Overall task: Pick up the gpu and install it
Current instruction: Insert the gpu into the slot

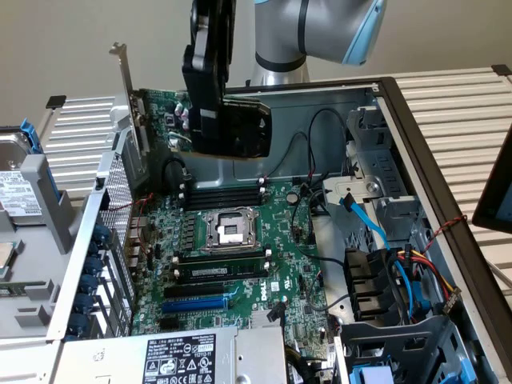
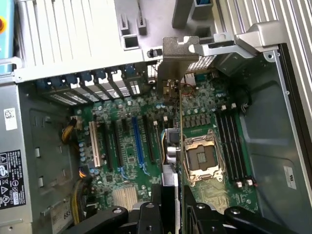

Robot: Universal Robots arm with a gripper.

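An open case (image 1: 336,94) lies on its side, its wall rising at the exterior view's right. The green motherboard (image 1: 280,264) covers its floor. The grey and blue arm (image 1: 320,28) comes in from above at the far side. A power supply (image 1: 184,356) with a white label sits at the near edge, and a hard drive (image 1: 16,192) lies outside the case at the exterior view's left.

The gripper (image 1: 210,136) hangs over the far part of the board, closed on the gpu (image 1: 246,128). Its 2 fingers (image 2: 163,207) press the card from either side, with the card's thin edge running between them in the wrist view. The gpu (image 2: 181,122) is held upright in the air, black shroud facing the exterior view's right and near side, and sits in no slot. Its silver bracket (image 1: 126,80) points to the exterior view's left, near the case's slotted rear panel.

Below the card lies the CPU socket (image 1: 226,228), open and bare. Black memory slots (image 1: 224,192) lie between the socket and the far wall, under the card. A blue slot (image 1: 196,304) lies nearer the power supply. A blue cable (image 1: 368,220) curves down beside the drive cage at the exterior view's right.
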